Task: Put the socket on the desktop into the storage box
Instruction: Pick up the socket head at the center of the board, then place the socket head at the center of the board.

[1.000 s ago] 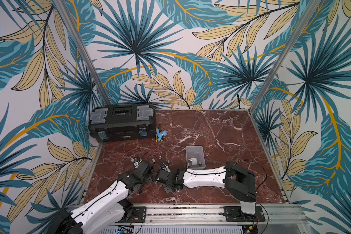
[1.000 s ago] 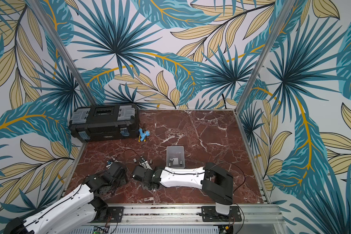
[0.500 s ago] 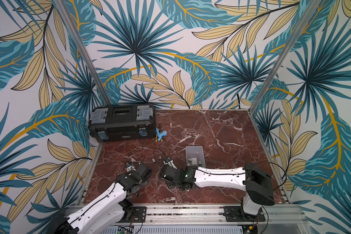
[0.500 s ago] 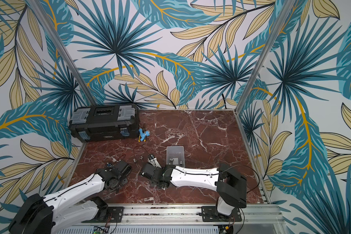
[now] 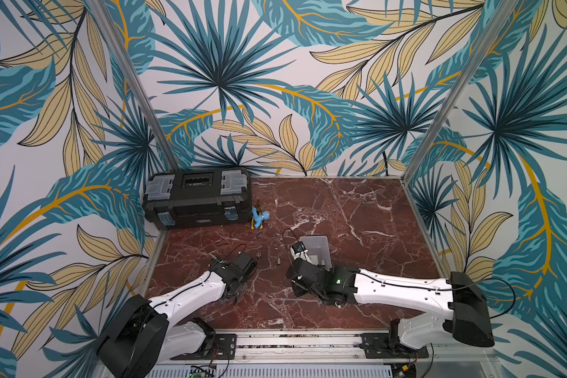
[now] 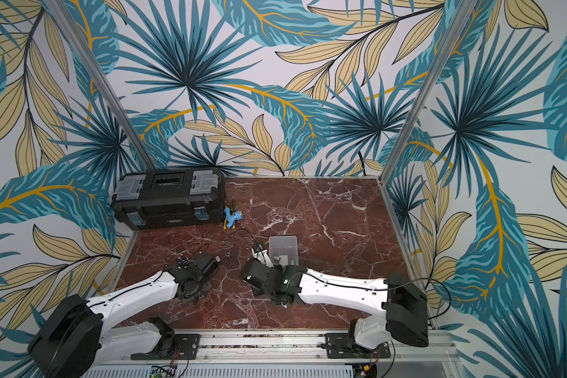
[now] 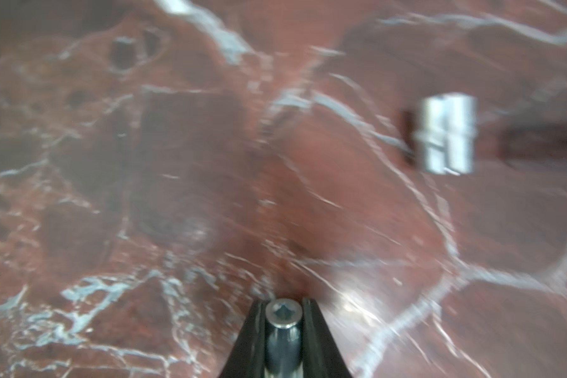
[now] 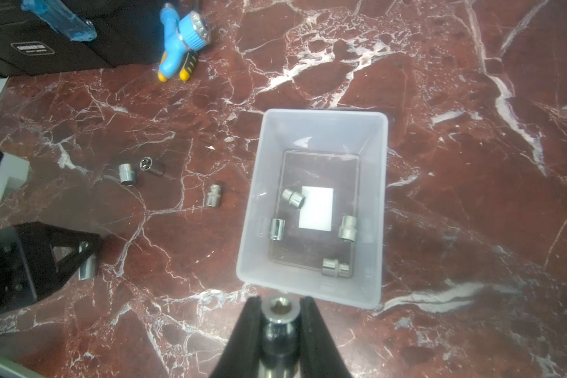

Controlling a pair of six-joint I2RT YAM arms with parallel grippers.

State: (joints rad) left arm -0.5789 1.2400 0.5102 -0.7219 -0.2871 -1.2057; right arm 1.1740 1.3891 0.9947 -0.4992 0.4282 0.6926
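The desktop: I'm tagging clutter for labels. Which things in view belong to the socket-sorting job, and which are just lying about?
Job:
- storage box, four sockets inside
- three loose sockets on the desktop
- right gripper, shut on the right-held socket
- left gripper, shut on the left-held socket

Lying about:
- black toolbox
- blue-and-yellow hand tool

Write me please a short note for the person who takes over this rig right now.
Left gripper: shut on a socket, over the desktop.
Right gripper: shut on another socket, at the storage box edge, not yet over it.
Done: four sockets lie in the box.
To do: drop in both held sockets, then fetch the three loose sockets from the desktop.
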